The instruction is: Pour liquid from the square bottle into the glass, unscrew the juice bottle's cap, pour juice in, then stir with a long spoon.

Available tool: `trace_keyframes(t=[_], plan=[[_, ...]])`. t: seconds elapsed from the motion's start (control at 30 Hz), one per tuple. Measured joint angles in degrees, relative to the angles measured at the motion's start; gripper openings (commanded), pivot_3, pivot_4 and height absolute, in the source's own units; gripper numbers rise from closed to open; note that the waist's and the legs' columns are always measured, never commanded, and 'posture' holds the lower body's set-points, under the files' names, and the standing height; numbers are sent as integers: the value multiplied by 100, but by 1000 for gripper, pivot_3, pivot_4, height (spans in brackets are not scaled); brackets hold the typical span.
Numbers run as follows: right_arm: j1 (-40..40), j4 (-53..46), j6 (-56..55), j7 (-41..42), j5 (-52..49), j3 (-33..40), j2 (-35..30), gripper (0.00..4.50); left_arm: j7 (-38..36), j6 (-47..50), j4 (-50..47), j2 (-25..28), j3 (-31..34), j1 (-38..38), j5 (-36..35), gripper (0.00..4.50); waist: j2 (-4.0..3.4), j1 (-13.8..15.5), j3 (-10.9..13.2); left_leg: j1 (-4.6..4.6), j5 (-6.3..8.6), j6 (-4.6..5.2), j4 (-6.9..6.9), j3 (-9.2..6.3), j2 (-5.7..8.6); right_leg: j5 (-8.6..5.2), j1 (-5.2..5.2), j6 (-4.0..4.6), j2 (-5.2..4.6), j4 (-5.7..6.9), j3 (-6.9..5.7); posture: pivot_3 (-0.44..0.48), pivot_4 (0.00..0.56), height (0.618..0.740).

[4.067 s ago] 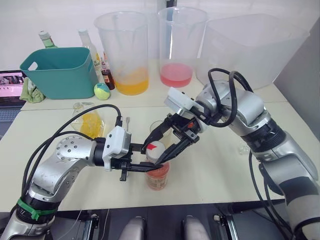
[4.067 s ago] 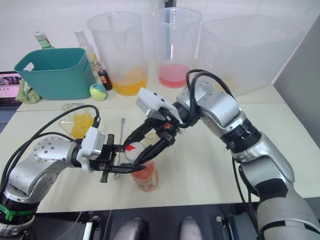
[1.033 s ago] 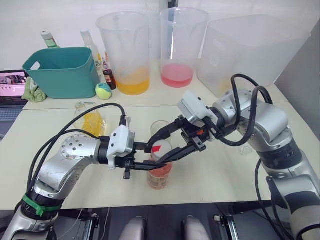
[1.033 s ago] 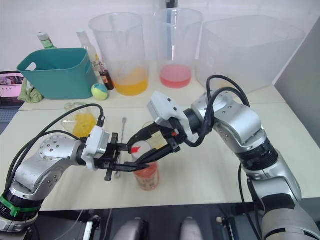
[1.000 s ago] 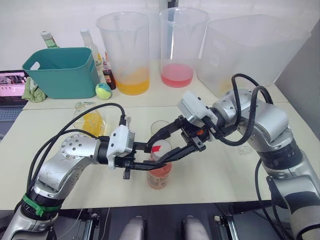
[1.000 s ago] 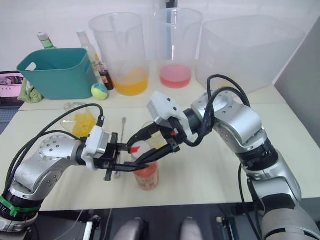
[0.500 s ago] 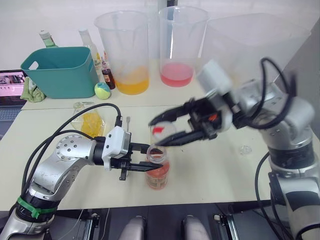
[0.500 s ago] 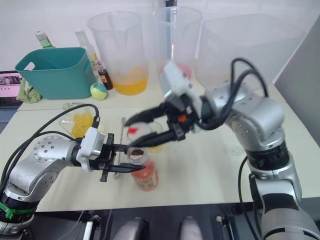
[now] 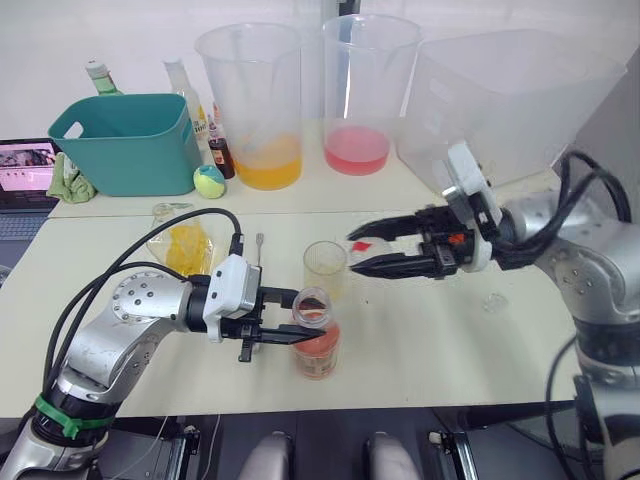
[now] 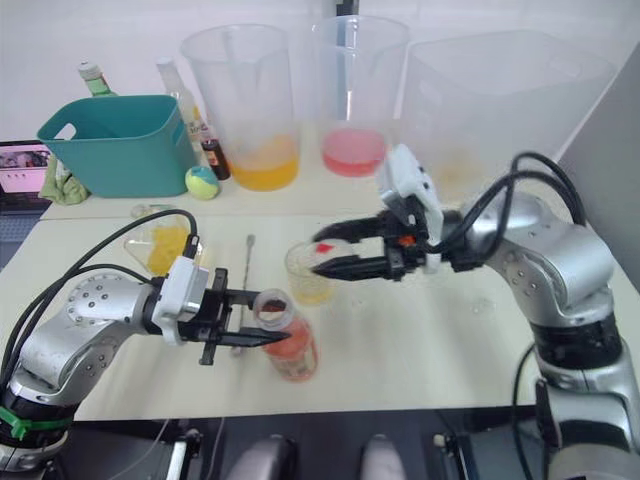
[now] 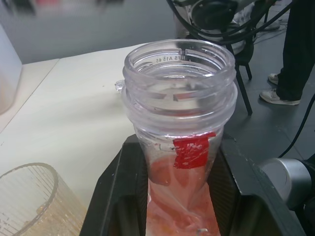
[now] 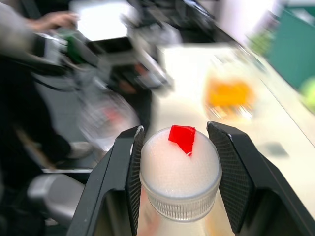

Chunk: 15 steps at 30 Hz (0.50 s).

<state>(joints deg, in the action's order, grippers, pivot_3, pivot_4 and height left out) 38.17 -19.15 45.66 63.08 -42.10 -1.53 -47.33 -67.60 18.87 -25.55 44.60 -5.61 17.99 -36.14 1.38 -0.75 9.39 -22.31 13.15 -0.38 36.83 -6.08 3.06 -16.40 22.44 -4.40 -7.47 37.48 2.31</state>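
Observation:
The juice bottle [image 9: 318, 348] stands upright near the table's front edge, its mouth [image 11: 179, 73] open and pink-red liquid in its lower part. My left gripper [image 9: 300, 318] is shut on its neck from the left. Just behind it stands the glass [image 9: 325, 268] with a little yellowish liquid. To the right of the glass, above the table, my right gripper [image 9: 362, 254] is shut on the juice bottle's cap [image 12: 179, 172], white with a red mark. The square bottle [image 9: 180, 245] rests at the left. The long spoon [image 9: 256, 250] lies beside it.
A teal basket [image 9: 125, 140], two tall pitchers, one with orange liquid [image 9: 252, 100] and one with pink [image 9: 357, 90], and a big clear bin [image 9: 510, 90] line the back. A small ball [image 9: 208, 180] lies by the basket. A tiny clear stopper [image 9: 492, 300] lies at the right.
My right gripper has lifted the cap off the juice bottle and carried it to the right, past the glass. The left gripper still holds the bottle in place.

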Motion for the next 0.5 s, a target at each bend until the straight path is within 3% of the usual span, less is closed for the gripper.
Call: trace_keyframes(t=[0.1, 0.2, 0.3, 0.5], plan=[[-1365, 7, -183, -577, 557, 383, -171, 1693, -1, -31, -4, 0, 26, -32, 1, 1240, 0, -4, 0, 2, 4, 7, 0, 5, 0, 0, -4, 0, 0, -2, 4, 0, 150, 729], [-2178, -29, -304, -1206, 984, 505, -43, 1693, -1, -40, 7, 5, 51, -65, 3, 1240, -8, -64, -3, 8, 4, 8, -1, 15, -2, 0, -1, 0, 0, 1, 13, 0, 150, 729], [-2927, -163, -654, -1983, 1198, 887, 688, 1693, 7, -71, 4, 5, 78, -81, 7, 1240, -9, -44, -4, 19, 4, 8, -1, 10, -8, -1, -20, -1, 10, -2, 10, 0, 150, 729], [-3802, 383, -1548, -2724, 1970, 867, 1418, 1693, 46, -121, 12, 7, 108, -63, 7, 1240, -14, -25, -7, 19, 4, 8, -1, 12, -6, -1, -24, -1, 8, -17, 10, 0, 150, 729]])
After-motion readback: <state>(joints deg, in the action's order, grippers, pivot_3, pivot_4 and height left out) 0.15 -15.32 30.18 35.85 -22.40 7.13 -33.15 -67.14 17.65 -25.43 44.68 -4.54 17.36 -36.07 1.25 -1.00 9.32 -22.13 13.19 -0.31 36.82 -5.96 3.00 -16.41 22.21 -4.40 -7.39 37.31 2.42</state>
